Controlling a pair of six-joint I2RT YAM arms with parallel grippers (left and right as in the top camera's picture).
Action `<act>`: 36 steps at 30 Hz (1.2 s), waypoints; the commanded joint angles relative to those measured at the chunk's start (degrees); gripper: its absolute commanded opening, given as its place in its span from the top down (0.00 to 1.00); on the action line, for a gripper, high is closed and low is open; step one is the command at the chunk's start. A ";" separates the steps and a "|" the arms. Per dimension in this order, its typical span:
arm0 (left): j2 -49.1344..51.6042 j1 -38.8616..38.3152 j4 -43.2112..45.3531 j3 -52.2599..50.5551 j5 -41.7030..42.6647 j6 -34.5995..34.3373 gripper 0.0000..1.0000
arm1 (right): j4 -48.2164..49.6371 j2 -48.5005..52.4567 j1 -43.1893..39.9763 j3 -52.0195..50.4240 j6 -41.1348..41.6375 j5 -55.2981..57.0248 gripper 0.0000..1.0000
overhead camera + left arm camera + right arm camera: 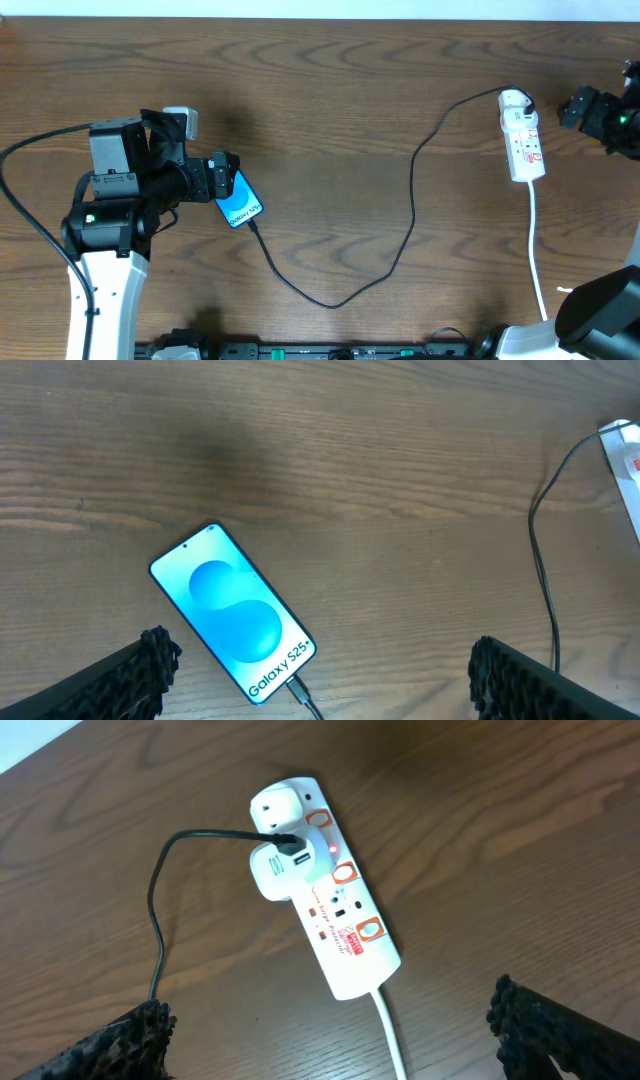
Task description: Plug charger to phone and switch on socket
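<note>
The phone [240,207] [234,610] lies flat on the wooden table, its blue screen lit with "Galaxy S25+". The charger's thin black cable [412,205] has its connector tip [298,689] in the phone's bottom end. It runs across the table to a white adapter [277,870] plugged into the socket [523,135] [328,897], where a small red light glows. My left gripper [318,705] hovers above the phone, open, with nothing between its fingers [135,672]. Open too, my right gripper [330,1050] hangs to the right of the socket.
The socket's thick white cord [537,255] [391,1040] runs toward the table's front edge. A second white plug [277,807] sits at the strip's far end. The left arm's base [105,215] stands at the left, the right arm's [600,310] at the lower right.
</note>
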 commanded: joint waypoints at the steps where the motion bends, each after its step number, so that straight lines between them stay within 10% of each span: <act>1: 0.28 -0.13 0.02 -0.17 -0.72 0.55 0.05 | -0.07 0.02 0.13 0.17 0.61 0.44 0.01; 22: -10.56 -0.13 0.59 -4.44 -3.76 0.57 0.05 | -0.07 0.02 0.13 0.17 0.61 0.42 0.01; 36: -32.06 -0.13 25.33 -29.51 -3.74 0.57 0.05 | -0.07 0.02 0.13 0.17 0.61 0.44 0.01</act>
